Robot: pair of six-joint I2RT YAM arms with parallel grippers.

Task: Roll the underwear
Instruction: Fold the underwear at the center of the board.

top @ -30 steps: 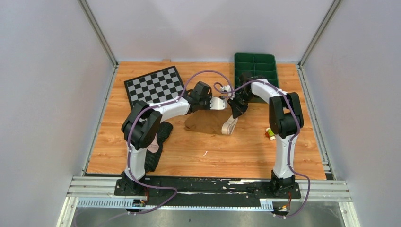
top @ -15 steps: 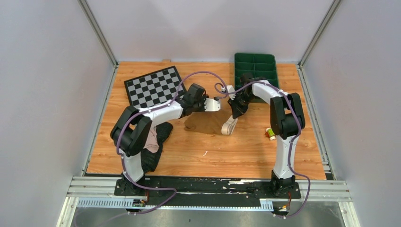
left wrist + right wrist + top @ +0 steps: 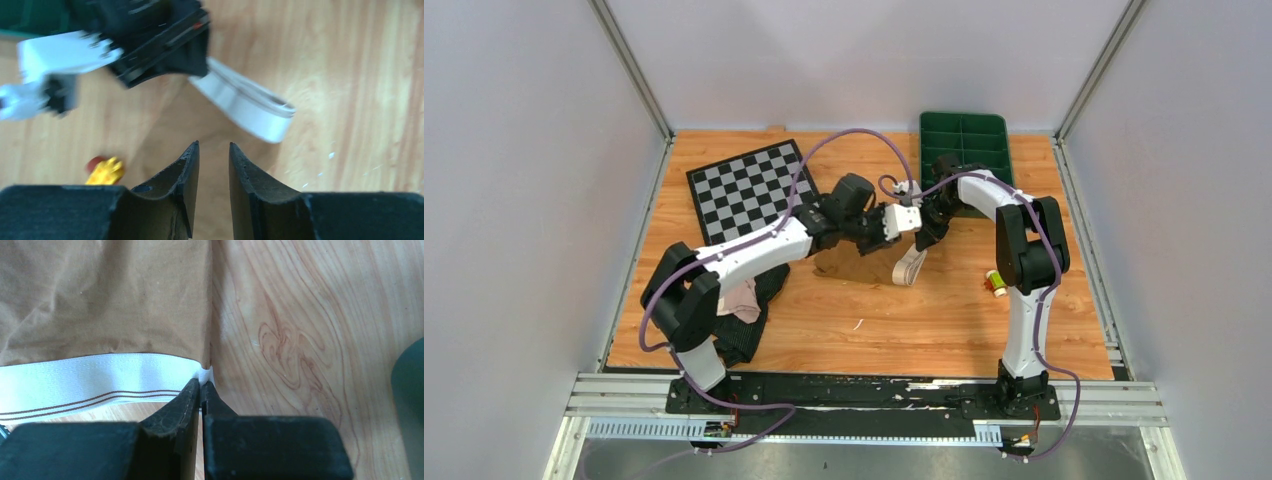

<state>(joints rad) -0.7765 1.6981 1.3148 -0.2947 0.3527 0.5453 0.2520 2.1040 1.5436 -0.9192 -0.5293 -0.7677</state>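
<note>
Right wrist view alone shows the right gripper [image 3: 201,390] pinching the cream waistband [image 3: 100,377] corner of the tan-brown underwear [image 3: 100,300] — left wrist view shows the left gripper [image 3: 212,165] slightly spread.

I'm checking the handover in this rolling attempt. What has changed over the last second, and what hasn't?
The left gripper opened, now holding nothing, and its arm stretched farther right, toward the right gripper; its elbow swung back left. The right gripper stayed shut on the waistband corner of the tan underwear, which lies as before, as do the black underwear and pink underwear.
</note>
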